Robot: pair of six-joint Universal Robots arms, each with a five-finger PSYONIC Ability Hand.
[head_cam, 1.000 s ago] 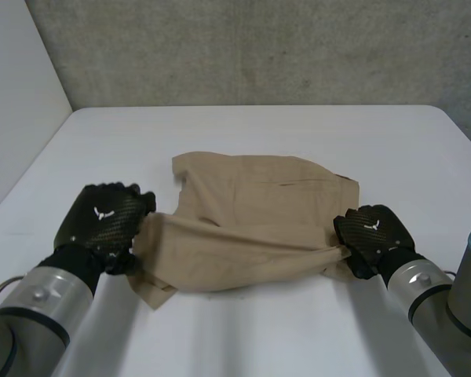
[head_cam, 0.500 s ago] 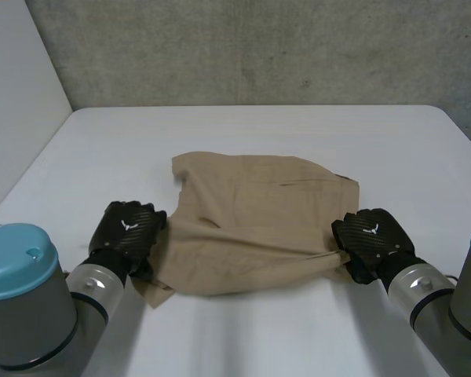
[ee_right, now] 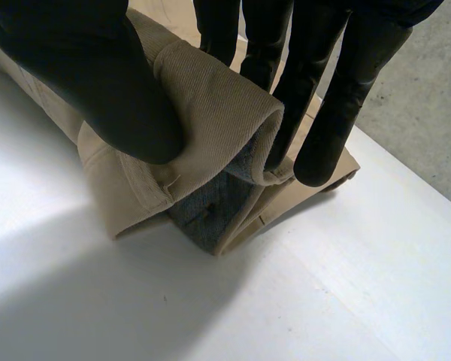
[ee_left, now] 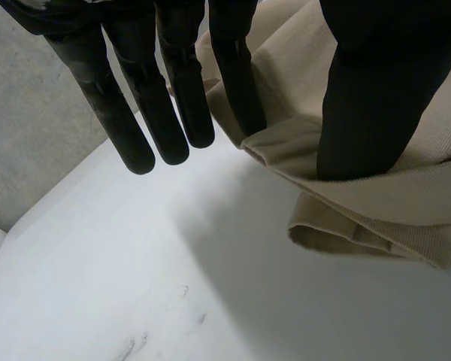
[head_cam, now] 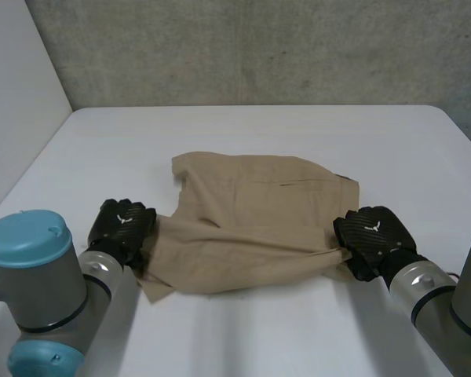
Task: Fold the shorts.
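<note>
- One white table (head_cam: 259, 338) is the biggest thing. A grey wall (head_cam: 259, 47) stands behind it at 12 o'clock.
- One pair of tan shorts (head_cam: 251, 208) lies in the middle of the table. Its near part sags loosely between the two hands.
- Two arms come in, the left arm (head_cam: 51, 275) from 7 o'clock and the right arm (head_cam: 439, 306) from 5 o'clock. The left arm hides some of the table.
- The left hand (head_cam: 123, 225) is at the shorts' 8 o'clock end. Its thumb and one finger pinch the edge, and its other fingers (ee_left: 169, 105) point straight over bare table.
- The right hand (head_cam: 374, 234) is at the shorts' 4 o'clock end. Its thumb and fingers squeeze a rolled edge, with a grey lining (ee_right: 210, 210) showing under it.
</note>
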